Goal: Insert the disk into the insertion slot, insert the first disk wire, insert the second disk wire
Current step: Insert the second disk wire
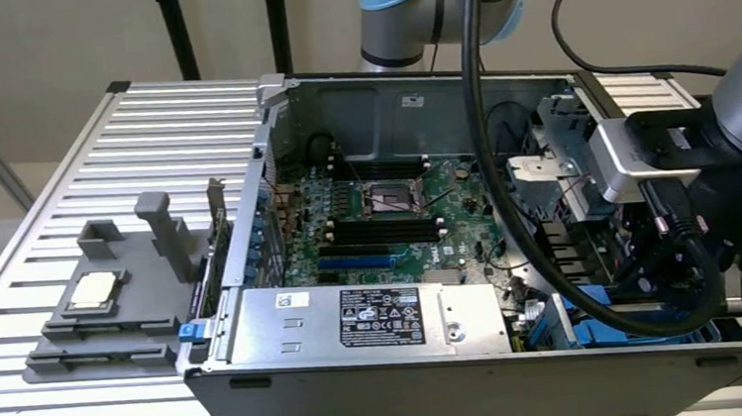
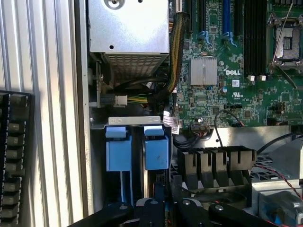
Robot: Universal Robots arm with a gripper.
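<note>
I have the gripper [image 2: 163, 201] low inside the dark grey computer case [image 1: 491, 382], over the insertion slot [image 2: 137, 142] with its bright blue rails, in the corner next to the silver power-supply box [image 1: 367, 318]. The fingers are pressed together, and between them sits something dark and narrow, just beside the right-hand blue tab [image 2: 156, 149]. I think it is a wire's connector, but the view down there is too cluttered for me to be sure. The disk I take to be already seated between those blue rails, though I see none of its metal face.

My worry is alignment. If the connector meets the port tilted, pushing will bend pins or pop it out of the pinch. The thick black cable [image 1: 493, 159] off my wrist drapes across the green board [image 1: 385, 212] and could snag.
</note>
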